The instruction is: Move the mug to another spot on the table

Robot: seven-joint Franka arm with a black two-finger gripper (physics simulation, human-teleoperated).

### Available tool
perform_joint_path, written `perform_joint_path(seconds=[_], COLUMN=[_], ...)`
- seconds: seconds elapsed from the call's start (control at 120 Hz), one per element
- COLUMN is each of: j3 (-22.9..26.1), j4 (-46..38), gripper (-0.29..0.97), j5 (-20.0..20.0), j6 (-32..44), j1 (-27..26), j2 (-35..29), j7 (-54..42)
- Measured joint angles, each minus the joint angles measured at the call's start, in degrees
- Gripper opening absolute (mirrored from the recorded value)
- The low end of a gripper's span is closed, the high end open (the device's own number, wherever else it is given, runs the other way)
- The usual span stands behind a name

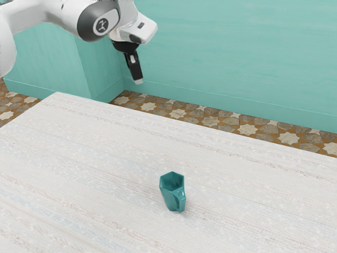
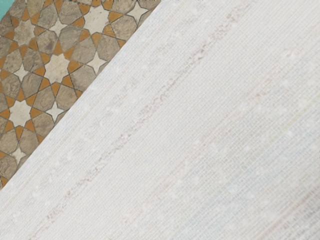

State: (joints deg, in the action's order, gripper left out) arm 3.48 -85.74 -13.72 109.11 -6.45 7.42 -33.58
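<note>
The black gripper [image 1: 138,79] hangs high at the far left; whether it is spread or pressed together, I cannot tell. The teal, faceted mug [image 1: 172,191] stands upright near the middle of the pale, woven-looking table [image 1: 79,158].

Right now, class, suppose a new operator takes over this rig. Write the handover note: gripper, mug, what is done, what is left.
Gripper: raised high over the table's far edge, holding nothing.
Mug: upright on the table, well apart from the gripper, nearer the camera and toward the exterior view's right.
Wrist view: bare table and tiled floor under the gripper.
Done: nothing yet; the mug is not grasped.
Left: reach to the mug, grasp it, lift it, set it on another spot.
</note>
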Motion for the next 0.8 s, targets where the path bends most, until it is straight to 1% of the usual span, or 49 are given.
perform_joint_path(seconds=[0.175, 0.233, 0.433, 0.642, 0.8], j3=[0.18, 0.73, 5.63, 9.77, 13.84], j4=[-0.86, -2.58, -9.14, -10.00, -12.14], gripper=[0.68, 0.68, 0.68, 0.68, 0.68], j5=[-0.08, 0.05, 0.43, 0.66, 0.67], j6=[0.56, 0.65, 0.82, 0.89, 0.91], j1=[-0.50, -0.37, -0.19, -0.47, 0.21], j2=[2.68, 2.99, 3.35, 8.21, 9.51], j7=[-4.79, -6.10, -9.64, -11.96, -16.25])
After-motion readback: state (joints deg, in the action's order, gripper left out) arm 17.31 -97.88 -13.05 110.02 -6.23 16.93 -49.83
